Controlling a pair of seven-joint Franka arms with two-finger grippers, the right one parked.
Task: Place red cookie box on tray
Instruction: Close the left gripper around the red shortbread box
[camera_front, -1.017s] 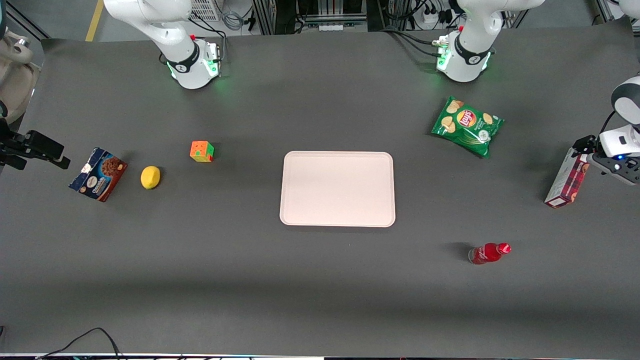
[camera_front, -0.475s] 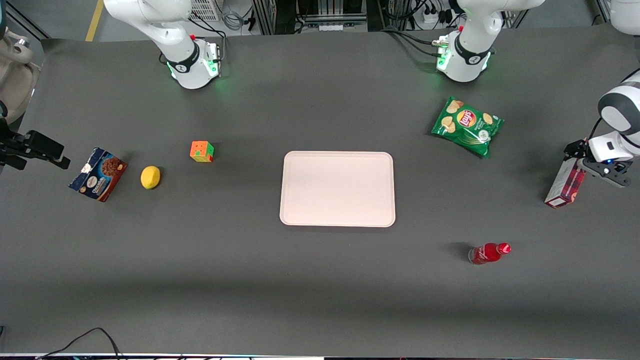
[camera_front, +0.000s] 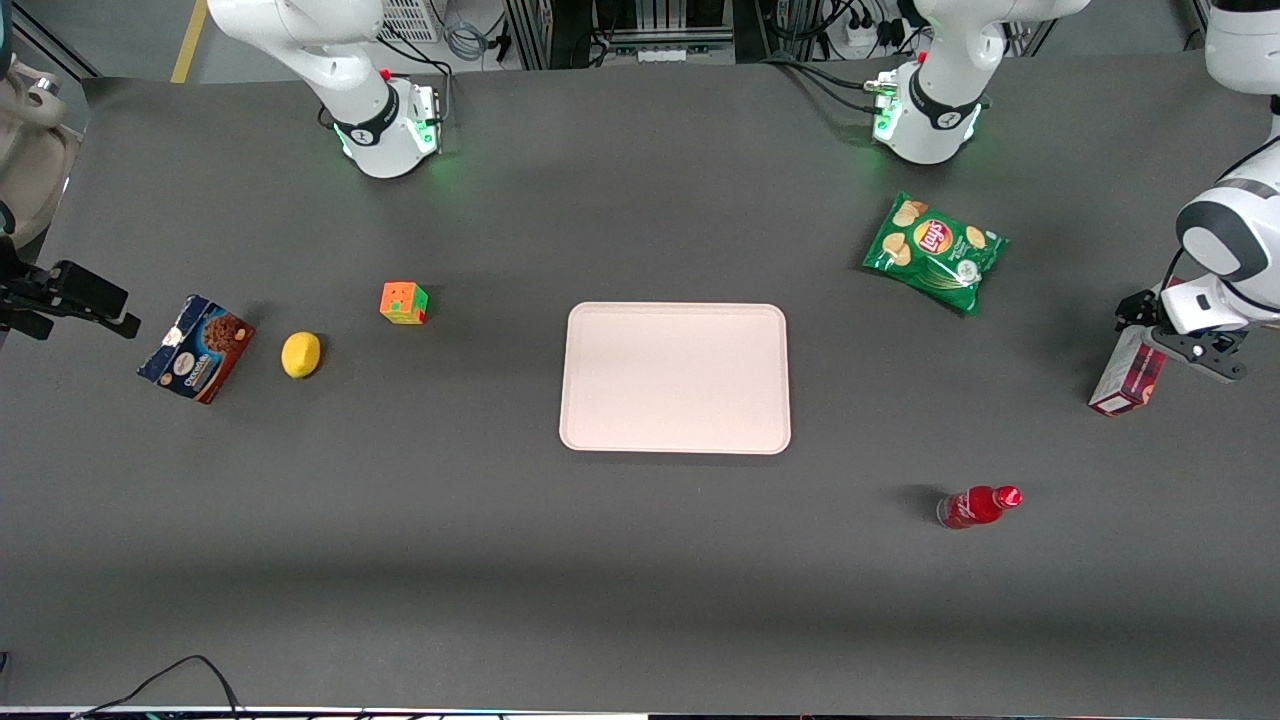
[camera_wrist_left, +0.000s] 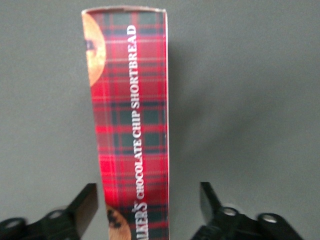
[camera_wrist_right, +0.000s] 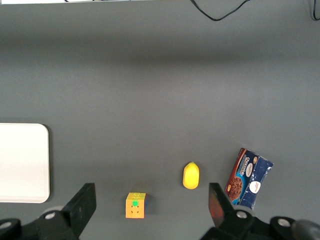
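Note:
The red cookie box (camera_front: 1128, 375) stands on its narrow edge on the table at the working arm's end, well away from the tray (camera_front: 675, 378). In the left wrist view the red cookie box (camera_wrist_left: 132, 125) shows its plaid side with white lettering. My gripper (camera_front: 1172, 335) hangs over the end of the box that is farther from the front camera. My gripper (camera_wrist_left: 148, 192) is open and straddles the box. One finger (camera_wrist_left: 86, 202) is close to a face of the box; the other finger (camera_wrist_left: 209, 200) stands well apart from it. The pale tray has nothing on it.
A green chip bag (camera_front: 935, 252) lies between the tray and the working arm's base. A red bottle (camera_front: 977, 506) lies nearer the front camera. Toward the parked arm's end lie a colour cube (camera_front: 403, 302), a lemon (camera_front: 301, 354) and a dark blue cookie box (camera_front: 196, 347).
My gripper has moved straight down over the red box. The box has stayed in place.

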